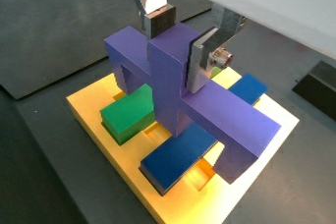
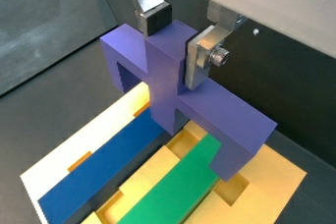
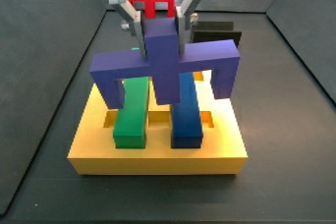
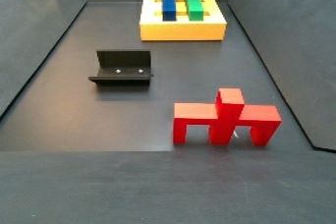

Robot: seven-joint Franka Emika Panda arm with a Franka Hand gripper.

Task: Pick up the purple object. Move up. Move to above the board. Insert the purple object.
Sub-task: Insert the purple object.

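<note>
The tool grips the purple object by its central stub, both silver fingers pressed against it. The piece hangs upright over the yellow board, legs straddling the green bar and blue bar.

- Dark grey floor, matte, walled on its sides.
- The board lies flat on it at the far end in a side view.
- The fixture stands mid-floor, apart from the board.
- Red piece stands upright near the front edge.
- Gripper above the board, clamped on the purple object.
</note>
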